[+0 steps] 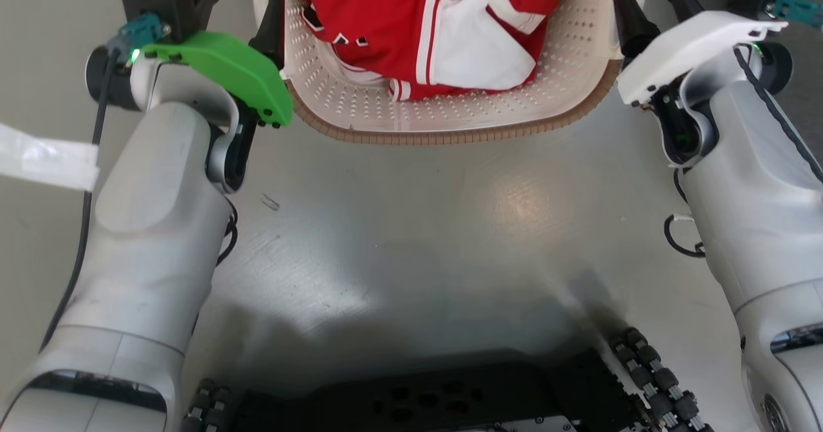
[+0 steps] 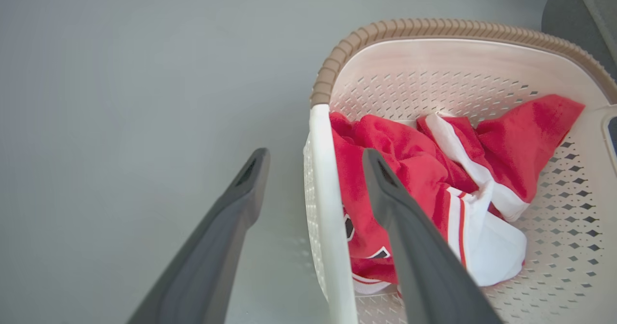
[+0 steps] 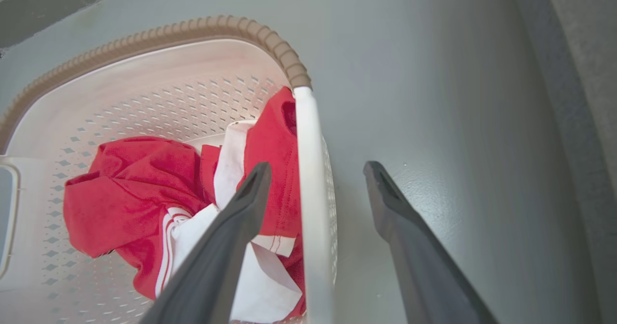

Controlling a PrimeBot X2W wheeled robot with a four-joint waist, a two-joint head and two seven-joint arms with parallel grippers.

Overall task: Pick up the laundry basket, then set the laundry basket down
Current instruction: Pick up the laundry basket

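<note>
Laundry basket [image 1: 360, 101]: over the grey floor [image 1: 418, 226], red-and-white garment [image 1: 386, 27] inside.
Left gripper [image 2: 314, 156]: jaws open, straddling basket's left side rim.
Right gripper [image 3: 318, 168]: jaws open, straddling basket's right side rim.
Risk: lifting before both close evenly could tip or drop basket.

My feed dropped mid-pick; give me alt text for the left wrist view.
The left gripper, open, straddles the white side handle of the laundry basket: one dark finger outside over the grey floor, the other inside above red-and-white clothing. The basket's brown woven rim curves across the top right.
</note>
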